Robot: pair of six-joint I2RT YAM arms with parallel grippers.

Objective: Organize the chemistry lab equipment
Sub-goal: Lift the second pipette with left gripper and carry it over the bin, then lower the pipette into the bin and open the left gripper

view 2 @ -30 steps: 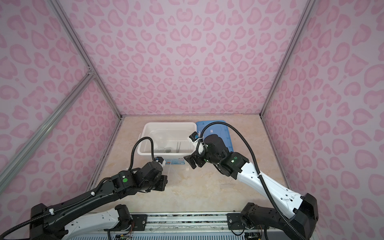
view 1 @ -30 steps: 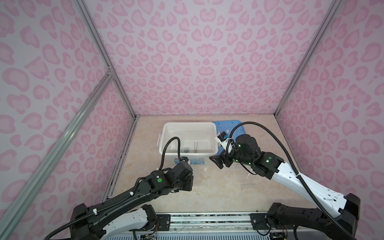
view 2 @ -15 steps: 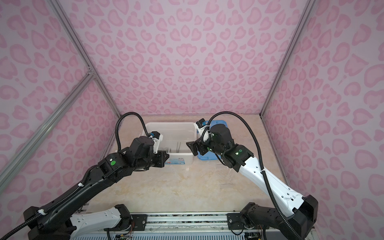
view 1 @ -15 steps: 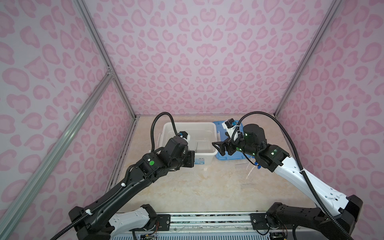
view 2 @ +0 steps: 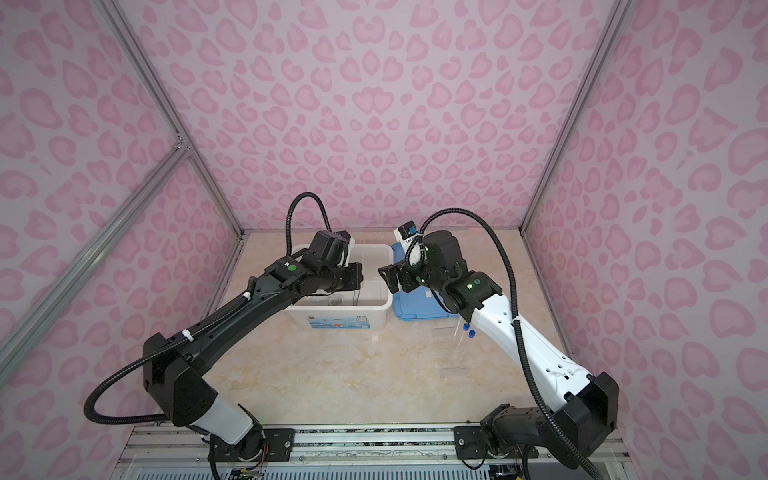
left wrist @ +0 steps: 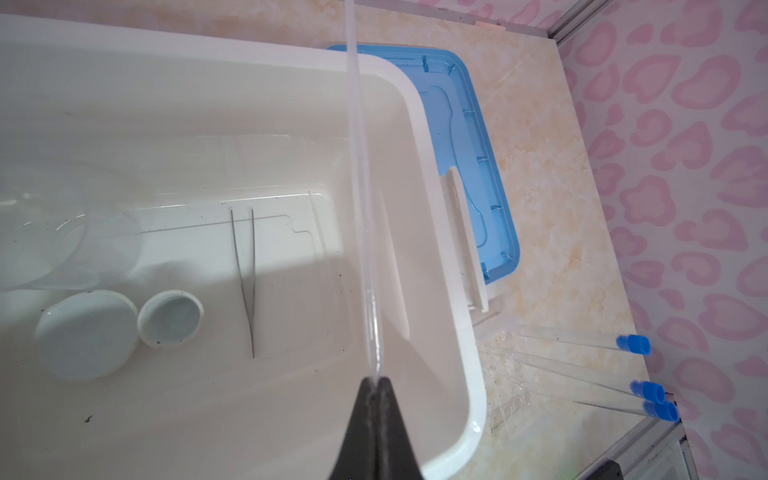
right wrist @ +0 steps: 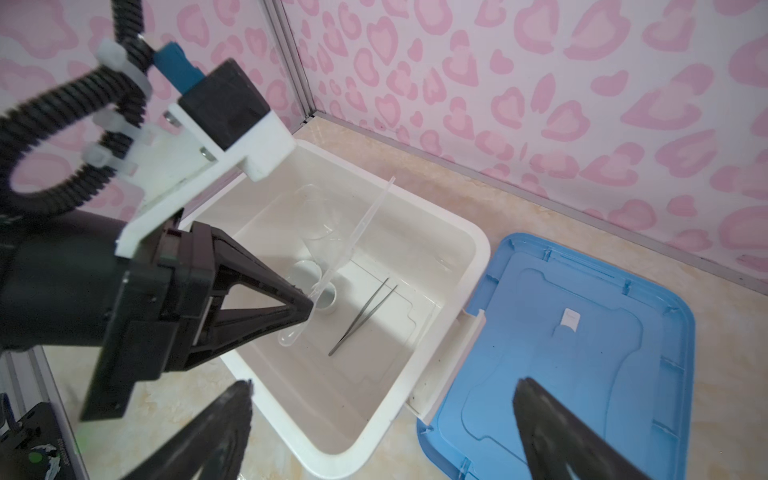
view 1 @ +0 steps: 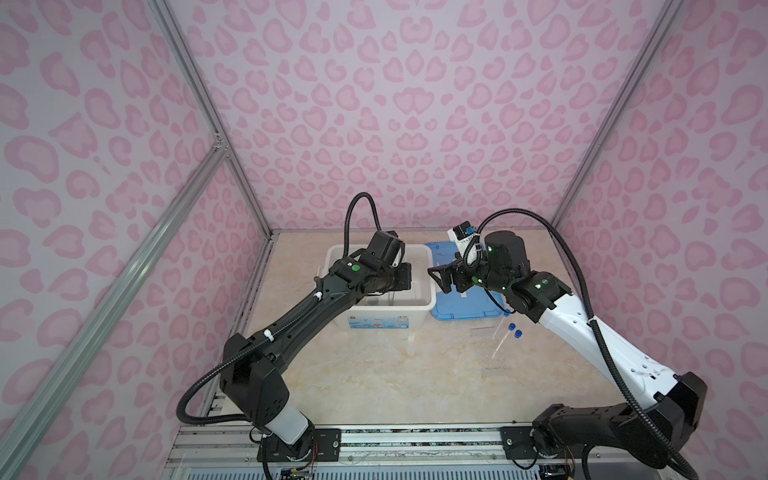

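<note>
Clear dropper [left wrist: 360, 208], pinched near its end in my left fingers [left wrist: 361, 428] over the bin [left wrist: 208, 45], could slip; right fingers [right wrist: 216, 432] spread empty.

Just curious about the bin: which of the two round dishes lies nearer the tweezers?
The smaller dish, beside the tweezers; the larger dish lies beyond it.

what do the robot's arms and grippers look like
Left arm is mostly black; right arm has a long white link between black joints. Each carries a looping black corrugated cable and green lights. Left gripper and right gripper have black triangular fingers.
</note>
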